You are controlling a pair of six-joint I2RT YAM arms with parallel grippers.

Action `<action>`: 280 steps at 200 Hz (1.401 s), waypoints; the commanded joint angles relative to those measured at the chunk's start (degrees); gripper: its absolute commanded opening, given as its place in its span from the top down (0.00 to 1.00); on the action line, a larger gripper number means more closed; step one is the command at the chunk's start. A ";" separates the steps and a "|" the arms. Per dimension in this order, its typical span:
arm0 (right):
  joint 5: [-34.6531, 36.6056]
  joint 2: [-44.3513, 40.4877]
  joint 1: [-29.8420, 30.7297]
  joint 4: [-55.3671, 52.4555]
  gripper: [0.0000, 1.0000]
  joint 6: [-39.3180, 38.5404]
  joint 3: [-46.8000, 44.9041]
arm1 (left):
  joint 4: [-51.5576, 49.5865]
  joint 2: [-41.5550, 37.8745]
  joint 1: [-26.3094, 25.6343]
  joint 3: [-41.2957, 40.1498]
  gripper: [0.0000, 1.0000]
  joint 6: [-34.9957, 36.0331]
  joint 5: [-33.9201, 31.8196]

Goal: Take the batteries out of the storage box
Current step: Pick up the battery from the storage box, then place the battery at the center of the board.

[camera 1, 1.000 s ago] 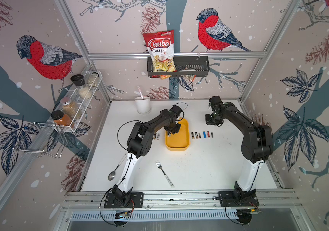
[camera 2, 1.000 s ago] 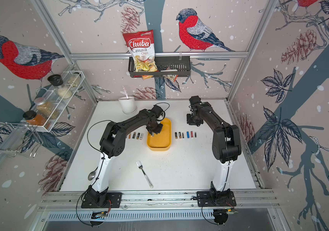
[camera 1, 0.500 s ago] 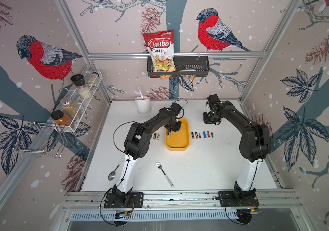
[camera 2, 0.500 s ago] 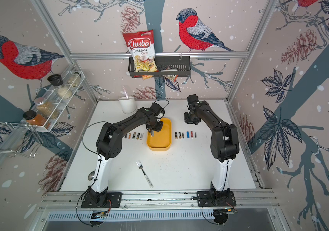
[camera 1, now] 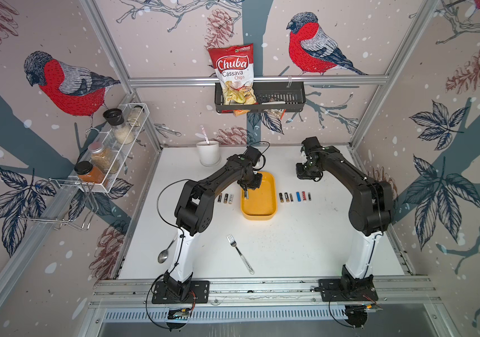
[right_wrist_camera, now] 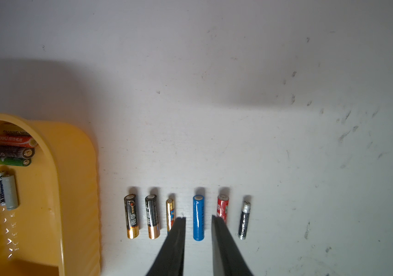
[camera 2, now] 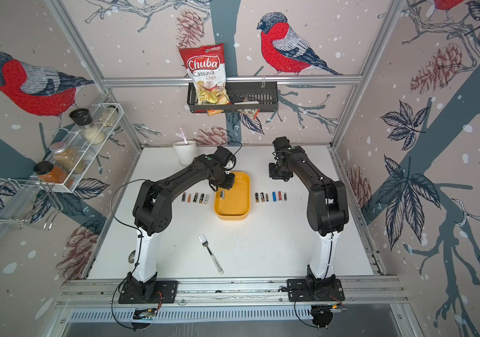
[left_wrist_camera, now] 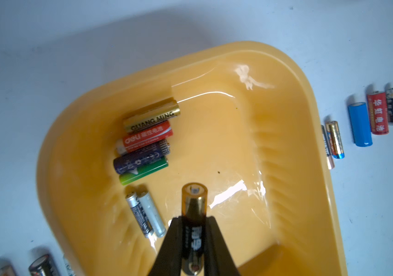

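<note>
White tabletop (camera 1: 305,239), enclosed by bird-patterned walls, carried the yellow storage box (camera 1: 262,204) near its middle.

**Holding and placement**
- The left hand (left_wrist_camera: 194,218) was closed on a black-and-copper battery (left_wrist_camera: 194,200). It gripped across the body, and the copper end pointed toward the wrist camera.
- That battery hung over the box interior. This was judged to be a lift in progress, with the mid-body grip chosen to stop the cylinder pivoting.
- Six batteries lay in the box. A group of four (left_wrist_camera: 145,141) (gold, red, dark blue, green) sat side by side against one wall. A pair of slim ones (left_wrist_camera: 146,212) lay nearby, touching each other.
- Their position at the wall was judged consistent with round bodies settling there.
- The right hand (right_wrist_camera: 198,219) held nothing, its jaws slightly apart. The blue battery (right_wrist_camera: 198,208) seen through the gap lay on the tabletop within a row of six (camera 1: 295,197), parallel and apart.
- Both top views placed this hand back from that row, toward the rear wall. It was judged to be parked clear.
- A second row (camera 2: 195,197) of five lay on the box's other side.

**Obscured items**
- In a top view the left arm (camera 1: 218,181) covered part of the second row, and the left wrist view cut that row off at the frame edge.
- The left hand's body masked the box contents in both top views.
- The right hand's jaws could not be made out from above.
- Whether the held battery was fully clear of the box floor could not be confirmed.
</note>
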 commanded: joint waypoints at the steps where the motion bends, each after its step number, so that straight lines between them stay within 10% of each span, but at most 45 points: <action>1: 0.03 -0.63 0.15 -0.81 0.74 -0.18 0.21 | 0.03 -1.41 0.55 -0.30 0.85 0.12 0.46; 280: 1.92 0.21 1.11 -4.16 0.74 0.31 4.11 | 7.50 -21.17 30.31 -30.02 0.85 9.01 2.59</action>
